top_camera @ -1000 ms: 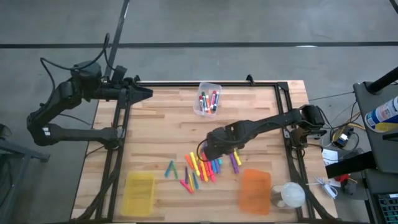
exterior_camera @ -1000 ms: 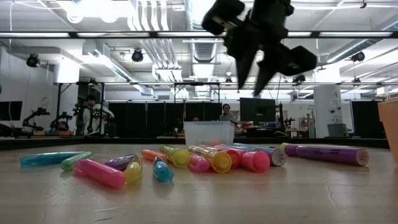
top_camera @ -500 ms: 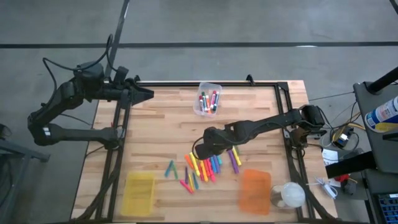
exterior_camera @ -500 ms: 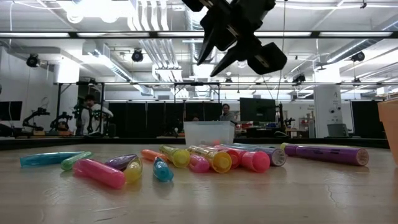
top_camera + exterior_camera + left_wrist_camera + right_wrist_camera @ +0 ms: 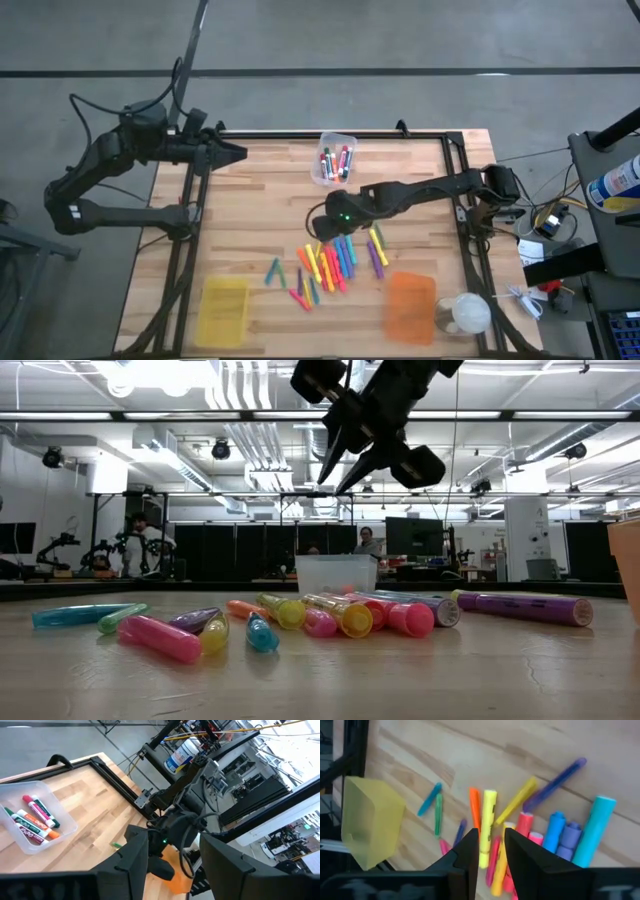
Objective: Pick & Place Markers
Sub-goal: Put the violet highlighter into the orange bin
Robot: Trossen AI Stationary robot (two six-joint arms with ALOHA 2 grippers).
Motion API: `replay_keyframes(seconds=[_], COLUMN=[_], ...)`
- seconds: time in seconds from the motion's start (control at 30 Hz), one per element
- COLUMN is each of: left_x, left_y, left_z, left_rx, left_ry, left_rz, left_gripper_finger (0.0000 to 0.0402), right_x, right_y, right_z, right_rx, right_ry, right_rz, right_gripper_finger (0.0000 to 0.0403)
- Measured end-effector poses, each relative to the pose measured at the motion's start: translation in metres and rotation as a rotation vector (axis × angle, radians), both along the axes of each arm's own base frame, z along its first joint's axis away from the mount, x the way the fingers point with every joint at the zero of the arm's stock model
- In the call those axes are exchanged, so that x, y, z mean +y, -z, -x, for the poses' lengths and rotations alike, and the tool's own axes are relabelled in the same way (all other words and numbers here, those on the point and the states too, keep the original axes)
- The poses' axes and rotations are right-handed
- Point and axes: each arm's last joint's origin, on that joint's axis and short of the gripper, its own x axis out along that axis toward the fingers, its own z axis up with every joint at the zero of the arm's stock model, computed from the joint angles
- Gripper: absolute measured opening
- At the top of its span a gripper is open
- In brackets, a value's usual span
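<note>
The markers, short pens in pink, orange, yellow, green, blue and purple, lie loose on the table's near middle. They also show in the low view and the right wrist view. More markers lie in the clear bin. My right gripper hangs well above the far left part of the pile, pointing down, open by a narrow gap and empty. A yellow marker on the table shows through that gap. My left gripper waits open at the far left corner.
A yellow bin stands at the near left and an orange bin at the near right, with a white round object beside it. A black frame runs along the table's edges. Bare wood lies between the pile and the clear bin.
My right gripper has moved toward the table's left and a little toward the far edge, from over the pile's middle to above its far left end. It has risen slightly and turned about. The markers have stayed where they were.
</note>
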Motion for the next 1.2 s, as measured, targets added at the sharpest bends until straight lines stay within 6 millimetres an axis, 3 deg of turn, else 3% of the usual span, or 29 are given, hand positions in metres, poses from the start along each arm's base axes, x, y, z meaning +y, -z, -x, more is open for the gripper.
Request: replay_keyframes(seconds=[0.33,0.6,0.8,1.2], left_x=[-0.002,-0.001,-0.002,-0.001], left_y=[0.0,0.0,0.0,0.0], left_z=[0.004,0.004,0.005,0.003], left_rx=[-0.003,-0.003,-0.005,-0.004], left_ry=[-0.001,-0.001,-0.001,-0.001], left_rz=[-0.001,0.0,-0.001,0.0], left_gripper_finger=[0.0171,0.0171,0.0171,0.0171], right_x=[0.002,0.011,0.023,0.021], right_y=[0.014,0.02,0.038,0.066], right_z=[0.029,0.035,0.046,0.057], right_rx=[0.335,0.391,0.469,0.483], right_ry=[0.047,0.022,0.022,0.035], right_rz=[-0.021,-0.059,-0.102,-0.059], right_gripper_finger=[0.0095,0.0144,0.0173,0.0162])
